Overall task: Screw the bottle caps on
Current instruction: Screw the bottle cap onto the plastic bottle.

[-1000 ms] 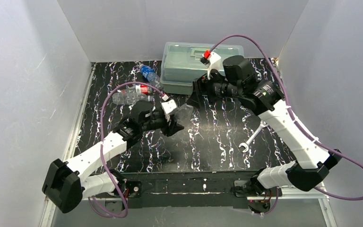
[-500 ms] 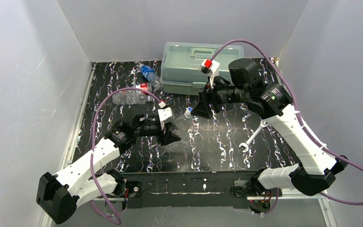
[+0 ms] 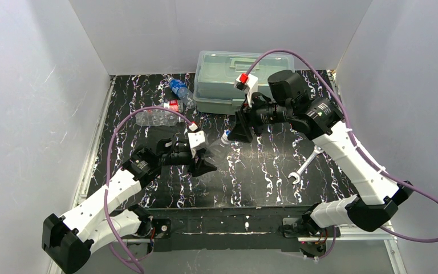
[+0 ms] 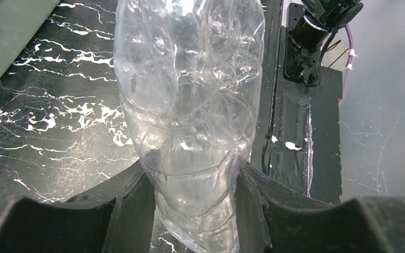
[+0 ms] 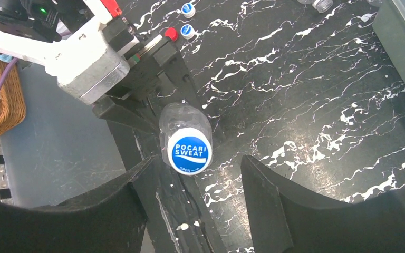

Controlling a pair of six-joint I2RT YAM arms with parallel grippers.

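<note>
Over the bench [image 3: 262, 171], left of centre, the left gripper [image 4: 192, 182] has its jaws closed on the plain bottle [image 4: 190, 95], one finger pressed to each side of the clear body. The bottle is held off the surface and tilted, mouth end pointing toward the right arm. A blue-and-white cap [image 5: 190, 151] printed POCARI SWEAT sits on that mouth; whether it is threaded tight cannot be told.

The right gripper [image 5: 198, 159] faces the capped end. Its jaws are open, a finger on each side of the cap, and dark bench shows in the gap on both sides — no contact visible. From overhead its tip is just beside the bottle's mouth end.

Loose caps, seen from the right wrist: a red cap [image 5: 172, 33] lies on the bench beyond the left arm's wrist, a second blue-and-white cap [image 5: 187, 30] just beside it, and a third blue-and-white cap [image 5: 188, 8] a little farther back.

At the back left, the blue-label bottle [image 3: 179, 90] lies on its side just beside the front left corner of the translucent lidded box [image 3: 228, 77]. The red-label bottle [image 3: 159, 116] lies on its side near it, toward the front and left. Whether either mouth is capped is too small to tell from above.

A silver wrench [image 3: 305, 166] lies flat on the right part of the bench, beside the right arm's forearm — well apart from all the bottles.
</note>
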